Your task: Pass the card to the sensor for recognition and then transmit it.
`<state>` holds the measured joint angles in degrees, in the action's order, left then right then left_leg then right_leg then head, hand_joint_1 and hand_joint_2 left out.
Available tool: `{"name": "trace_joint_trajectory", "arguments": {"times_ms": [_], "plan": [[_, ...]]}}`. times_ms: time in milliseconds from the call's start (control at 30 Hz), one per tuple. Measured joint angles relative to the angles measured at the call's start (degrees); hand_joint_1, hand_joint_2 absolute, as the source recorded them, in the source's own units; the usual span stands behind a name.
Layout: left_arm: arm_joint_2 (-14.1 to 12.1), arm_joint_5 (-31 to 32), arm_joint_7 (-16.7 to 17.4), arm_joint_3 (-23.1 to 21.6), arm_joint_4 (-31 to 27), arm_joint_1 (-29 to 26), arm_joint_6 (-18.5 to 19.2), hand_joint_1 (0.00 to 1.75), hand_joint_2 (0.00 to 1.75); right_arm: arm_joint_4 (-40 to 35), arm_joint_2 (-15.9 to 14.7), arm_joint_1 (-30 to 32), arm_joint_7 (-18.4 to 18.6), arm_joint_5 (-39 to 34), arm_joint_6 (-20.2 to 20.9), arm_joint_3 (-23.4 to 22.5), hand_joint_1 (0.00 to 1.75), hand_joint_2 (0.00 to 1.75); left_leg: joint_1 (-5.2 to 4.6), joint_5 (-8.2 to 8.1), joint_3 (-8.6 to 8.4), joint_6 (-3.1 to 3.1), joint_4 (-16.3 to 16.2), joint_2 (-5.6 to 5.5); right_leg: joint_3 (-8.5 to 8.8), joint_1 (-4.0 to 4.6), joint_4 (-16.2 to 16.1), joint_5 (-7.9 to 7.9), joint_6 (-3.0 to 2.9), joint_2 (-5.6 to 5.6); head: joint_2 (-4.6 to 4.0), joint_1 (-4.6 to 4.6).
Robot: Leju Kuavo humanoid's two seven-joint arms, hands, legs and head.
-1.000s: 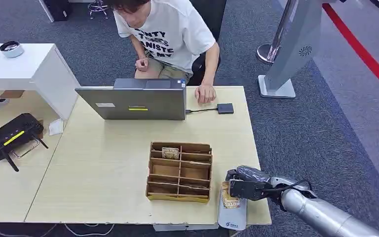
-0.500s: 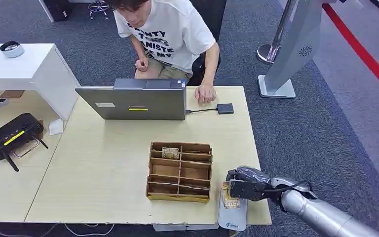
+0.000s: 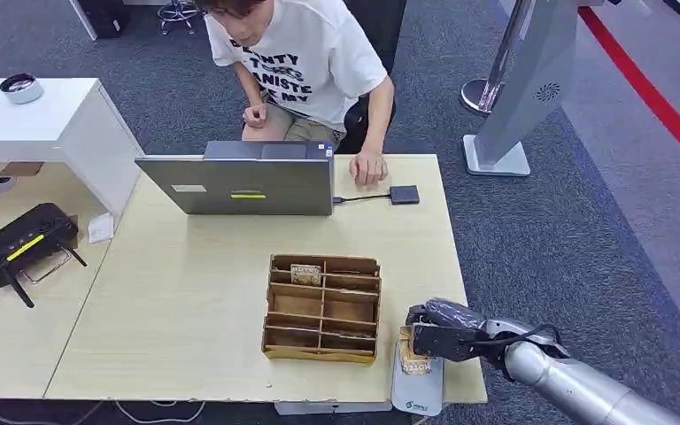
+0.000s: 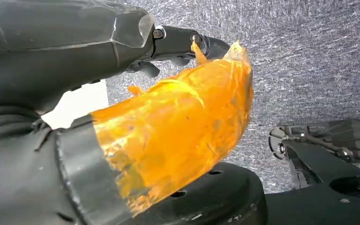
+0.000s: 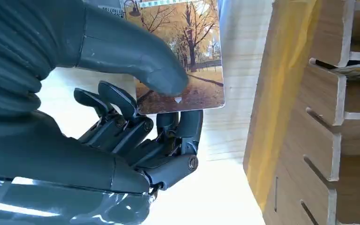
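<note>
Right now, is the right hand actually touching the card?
Touching. In the right wrist view the right hand has its thumb pressed on the face of the card, with the darker fingers curled beneath its edge.

Bystanders and clutter around the light wooden surface (image 3: 186, 301)

A person (image 3: 305, 66) in a white printed T-shirt sits at the far edge, one hand resting on the surface beside a small dark box (image 3: 404, 194) cabled to a grey laptop (image 3: 246, 181) whose lid back faces the camera; a compartmented cardboard organizer (image 3: 322, 309) stands near the front edge, with something small in a far slot; to the left, on an adjoining surface, lies a black remote controller with a yellow strip and antennas; a white cabinet (image 3: 49, 119) carries a small round dish (image 3: 21, 86); a grey stand (image 3: 531, 84) rises from the dark carpet (image 3: 567, 239), beside a red barrier belt (image 3: 651, 88).
</note>
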<state>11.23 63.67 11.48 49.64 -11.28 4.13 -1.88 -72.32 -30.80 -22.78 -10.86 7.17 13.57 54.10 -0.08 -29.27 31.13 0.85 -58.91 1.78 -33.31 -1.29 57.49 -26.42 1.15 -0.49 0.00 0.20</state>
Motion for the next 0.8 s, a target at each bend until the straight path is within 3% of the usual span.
{"name": "trace_joint_trajectory", "arguments": {"times_ms": [533, 800], "plan": [[0.0, -0.4, -0.1, 0.0, 0.0, 0.0, 0.0, 0.00, 0.00, -0.1, 0.0, 1.1, 0.3, 1.4, -1.6, -0.8, 1.75, 1.75, 0.00, 0.00, 0.00, 0.00, 0.0, 0.00, 0.02, 0.00, 0.0, 0.00, 0.00, 0.00, 0.00, 0.00], [-0.3, -2.2, -2.4, 0.6, 0.0, -0.3, 4.6, 0.00, 0.00, -0.6, 0.9, 3.6, 1.9, 7.0, -7.1, -3.0, 1.75, 1.75, 0.01, 0.00, 0.00, 0.00, 0.0, -0.01, 0.05, 0.00, 0.0, 0.00, 0.00, -0.01, 0.00, 0.02]]}}
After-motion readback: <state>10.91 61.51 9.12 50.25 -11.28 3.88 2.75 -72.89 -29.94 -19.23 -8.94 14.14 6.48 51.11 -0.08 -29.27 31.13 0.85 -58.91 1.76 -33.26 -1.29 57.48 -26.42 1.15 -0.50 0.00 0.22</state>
